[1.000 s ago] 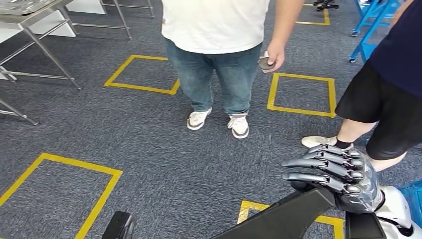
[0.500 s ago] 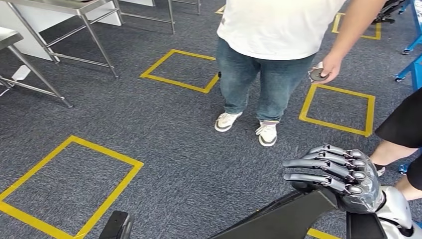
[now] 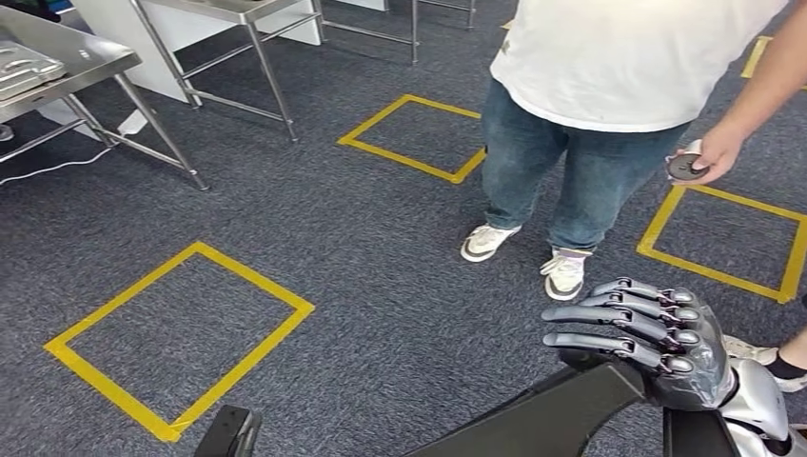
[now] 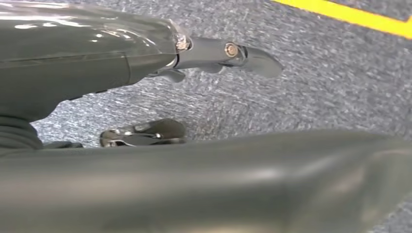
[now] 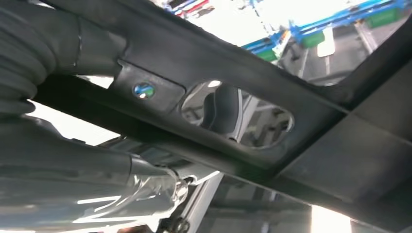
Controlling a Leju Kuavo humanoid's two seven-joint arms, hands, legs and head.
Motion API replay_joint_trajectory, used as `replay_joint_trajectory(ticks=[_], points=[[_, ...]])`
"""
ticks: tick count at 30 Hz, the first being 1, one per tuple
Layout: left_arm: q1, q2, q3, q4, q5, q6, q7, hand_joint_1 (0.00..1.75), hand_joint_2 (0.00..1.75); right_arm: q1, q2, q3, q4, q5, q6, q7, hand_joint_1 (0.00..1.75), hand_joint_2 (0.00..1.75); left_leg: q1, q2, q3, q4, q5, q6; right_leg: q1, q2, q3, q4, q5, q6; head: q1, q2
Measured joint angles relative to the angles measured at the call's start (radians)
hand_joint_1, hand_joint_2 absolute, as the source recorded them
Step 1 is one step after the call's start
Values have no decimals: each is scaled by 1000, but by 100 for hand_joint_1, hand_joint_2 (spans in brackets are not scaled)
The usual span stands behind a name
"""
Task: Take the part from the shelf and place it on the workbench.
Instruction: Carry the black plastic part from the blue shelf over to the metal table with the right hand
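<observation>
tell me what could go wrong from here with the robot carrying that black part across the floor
The person in the white shirt stands close ahead of the right hand, so the long black part could bump their legs if the robot advances. The part juts well past the hand; a turn might swing its far end into the metal table legs.

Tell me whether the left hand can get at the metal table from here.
Probably not: the metal table stands far off across open carpet, while the left hand is held up beside the black part. The robot would need to walk closer.

Person (image 3: 609,105) blocks ahead; carpet (image 3: 362,276) open left.
</observation>
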Motion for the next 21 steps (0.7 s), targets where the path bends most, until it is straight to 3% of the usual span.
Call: replay_joint_trajectory(ticks=[2,3,5,7,9,11,13,14,15,17,18,19,21], points=[[1,0,0,0,0,-3,0,0,0,0,1,0,0,0,0,0,175,175,5,11,-59,102,-27,-5,1,-27,4,0,-6,-1,0,0],[3,0,0,0,0,-5,0,0,0,0,1,0,0,0,0,0,175,175,6,13,-65,106,-14,-5,2,-40,8,0,-10,0,0,0],[6,0,0,0,0,-8,0,0,0,0,1,0,0,0,1,0,175,175,4,28,-21,5,55,3,3,-63,21,0,-20,3,0,0],[4,0,0,0,0,-10,0,0,0,-1,2,0,0,0,2,0,175,175,-8,69,36,-110,102,17,5,-84,33,-1,-29,8,0,0],[1,1,0,0,0,-10,0,0,0,-3,3,1,0,0,3,0,175,175,-20,90,53,-147,101,28,6,-103,39,-3,-35,17,0,0],[3,1,0,0,-1,-10,1,0,0,-6,5,1,0,0,6,1,175,175,-21,71,58,-159,102,36,5,-114,49,-8,-41,28,0,0],[3,3,0,0,-3,-10,1,0,0,-9,6,1,0,1,8,1,175,175,-13,50,72,-175,106,45,3,-70,45,20,-63,34,0,0],[1,3,0,0,-5,-10,1,0,0,-10,6,2,1,2,8,1,175,175,-9,39,78,-180,107,49,2,-37,23,64,-86,34,1,0],[-1,4,0,0,-7,-10,2,0,0,-9,6,2,1,2,8,1,175,175,-9,28,80,-181,107,52,2,-11,-10,126,-112,34,1,0],[0,4,0,0,-9,-10,3,0,0,-7,7,3,2,3,8,2,175,175,-9,3,83,-181,104,55,3,3,-81,239,-143,36,2,0],[1,4,0,0,-9,-10,4,0,0,-6,7,3,2,3,7,2,175,175,-9,-10,85,-180,102,55,3,5,-99,254,-131,38,2,0],[3,4,0,0,-9,-9,5,0,0,-6,7,3,2,3,7,2,175,175,-8,-24,88,-179,100,53,3,7,-97,231,-101,41,2,0],[4,5,0,0,-10,-8,7,0,0,-6,7,3,3,3,6,2,175,175,-5,-52,95,-175,92,45,0,36,-54,109,-19,46,2,0]])
